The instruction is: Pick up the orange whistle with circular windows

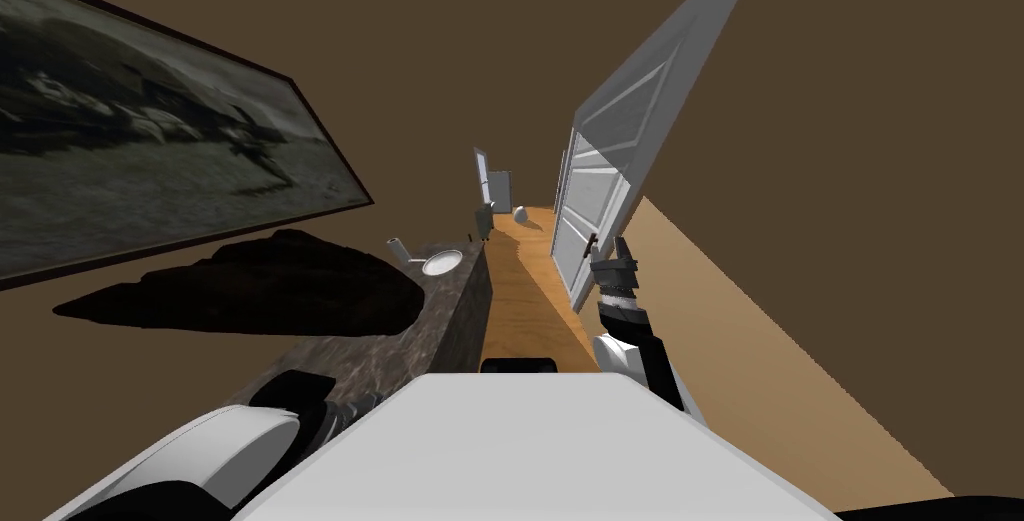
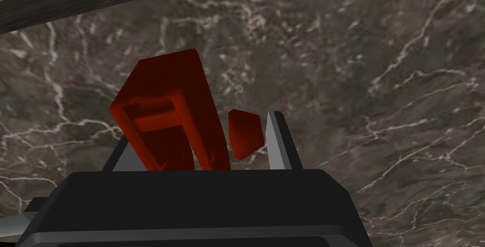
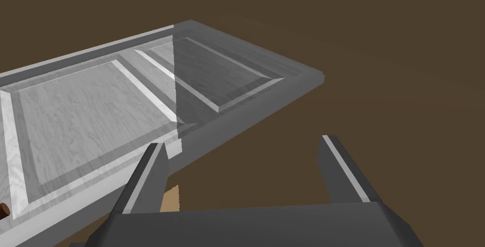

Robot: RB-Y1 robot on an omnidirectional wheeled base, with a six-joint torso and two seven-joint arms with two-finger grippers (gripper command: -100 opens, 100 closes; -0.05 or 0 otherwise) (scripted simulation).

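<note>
Spanning 11 o'clock, dark marble counter [image 1: 420,335]; white door [image 1: 600,205] at 1 o'clock, right gripper [image 1: 610,247] beside, fingers spread, empty. Left gripper [image 2: 199,132] clamped on orange-red whistle [image 2: 166,92] over counter: probably light, rigid, slick; hold flat sides.

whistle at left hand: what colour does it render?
The whistle is deep red; the left wrist view shows it best.

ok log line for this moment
left end effector: shut on red whistle | over: dark marble counter | right end effector: open, by grey door
</note>
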